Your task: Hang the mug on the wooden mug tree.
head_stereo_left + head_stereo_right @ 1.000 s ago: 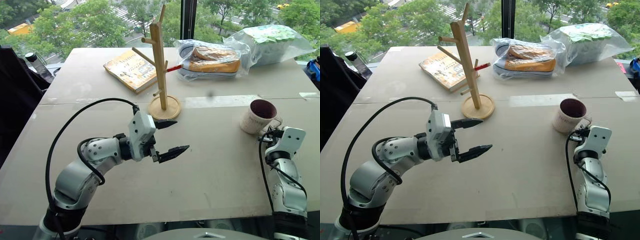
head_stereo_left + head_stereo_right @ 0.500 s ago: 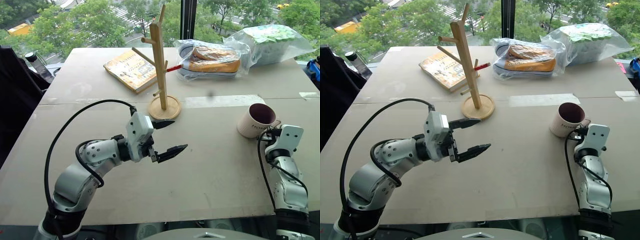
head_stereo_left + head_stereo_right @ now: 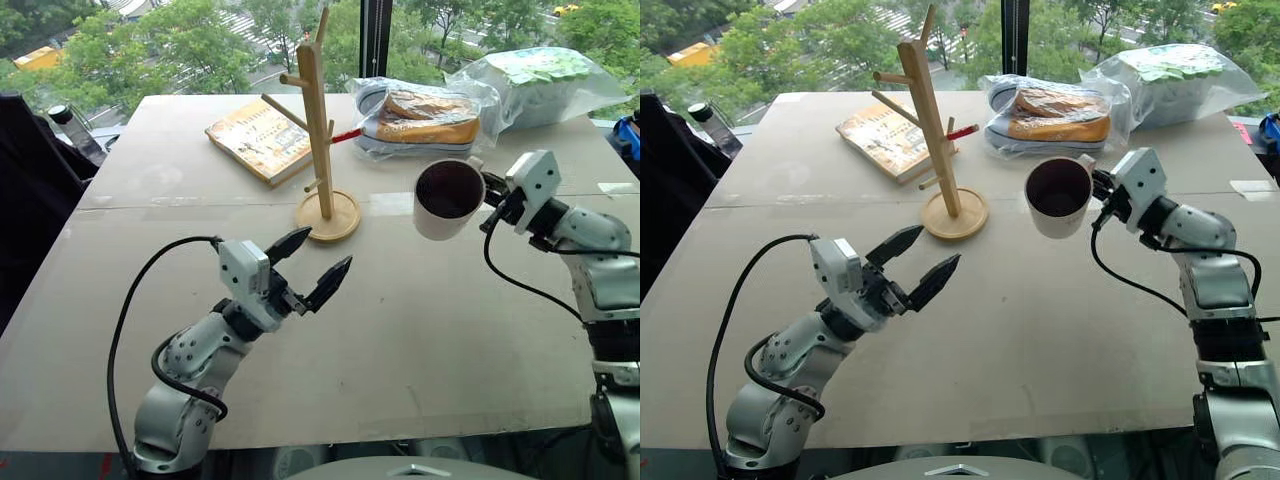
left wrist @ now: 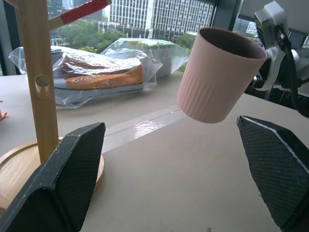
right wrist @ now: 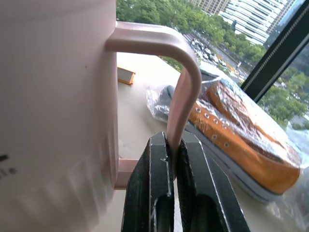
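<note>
The cream-white mug (image 3: 447, 199) with its dark maroon inside hangs in the air, tipped so its mouth faces me, to the right of the wooden mug tree (image 3: 320, 130). My right gripper (image 3: 490, 192) is shut on the mug's loop handle (image 5: 186, 77); both black fingers (image 5: 153, 193) pinch it in the right wrist view. The mug tree stands upright on its round disc base (image 3: 328, 215) near the table's middle. Nearer me and left of the mug, my left gripper (image 3: 310, 265) is open and empty, pointing toward the tree base. The left wrist view shows the mug (image 4: 219, 75) beyond the tree's post (image 4: 39, 77).
A book (image 3: 262, 138) lies behind and left of the tree. Bagged shoes (image 3: 428, 118) and a second plastic bag (image 3: 540, 85) sit at the table's far right. A dark chair (image 3: 30, 190) stands at the left edge. A strip of clear tape (image 3: 395, 203) crosses the table by the tree's base.
My right gripper has lifted the mug off the table and carried it up and leftward toward the tree, tipping it partly. My left gripper has swung back and turned.
</note>
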